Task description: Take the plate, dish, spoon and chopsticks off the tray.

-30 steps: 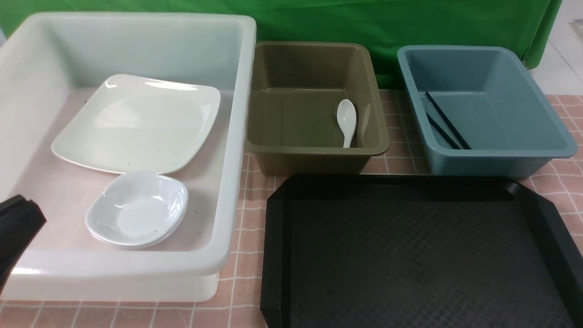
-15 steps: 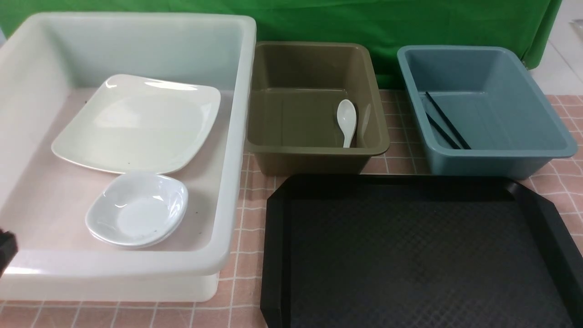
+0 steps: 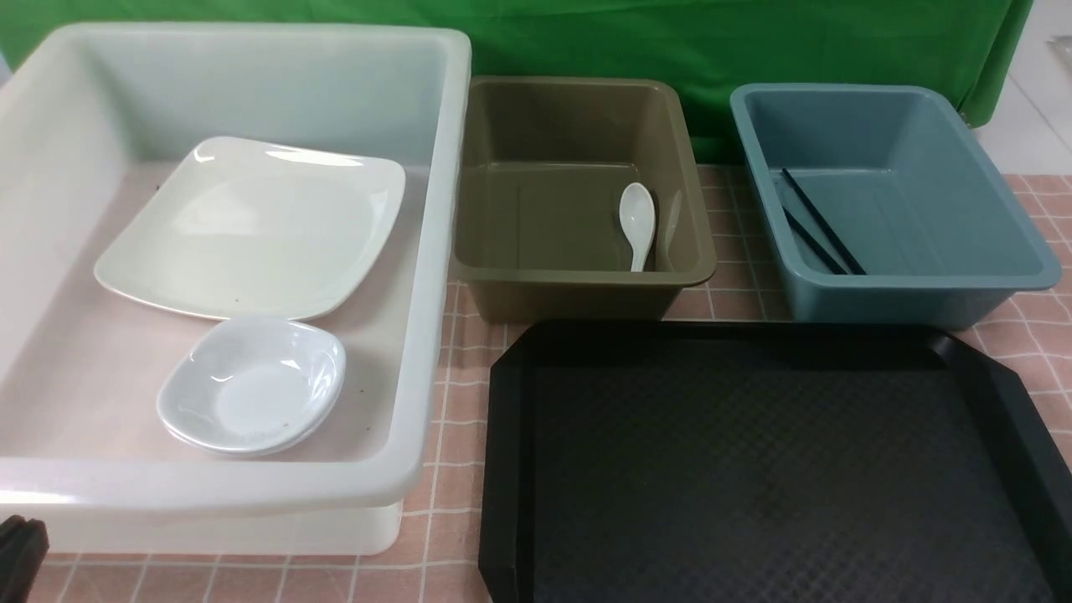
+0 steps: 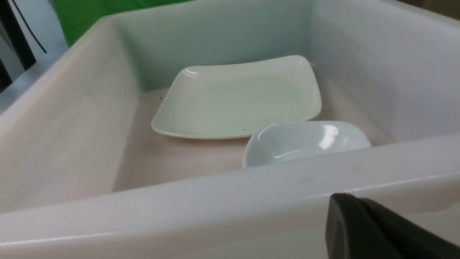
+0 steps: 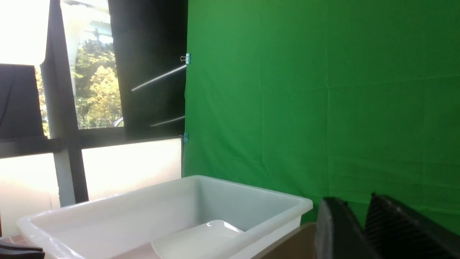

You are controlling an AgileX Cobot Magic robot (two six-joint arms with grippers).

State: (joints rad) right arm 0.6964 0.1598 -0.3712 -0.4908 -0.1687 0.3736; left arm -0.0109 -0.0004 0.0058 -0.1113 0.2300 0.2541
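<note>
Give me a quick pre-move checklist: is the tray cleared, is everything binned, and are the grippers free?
1. Tray bare of tableware: ok.
2. Plate lying in the white bin: ok.
3. Small dish in the same bin, in front of the plate: ok.
4. Spoon in the olive bin: ok.
5. Chopsticks in the blue bin: ok.
6. Left gripper shut, empty and outside the white bin: ok. Right gripper: fingers apart, nothing between them: ok.

white bin [image 3: 435,251], olive bin [image 3: 578,289], blue bin [image 3: 913,293]
</note>
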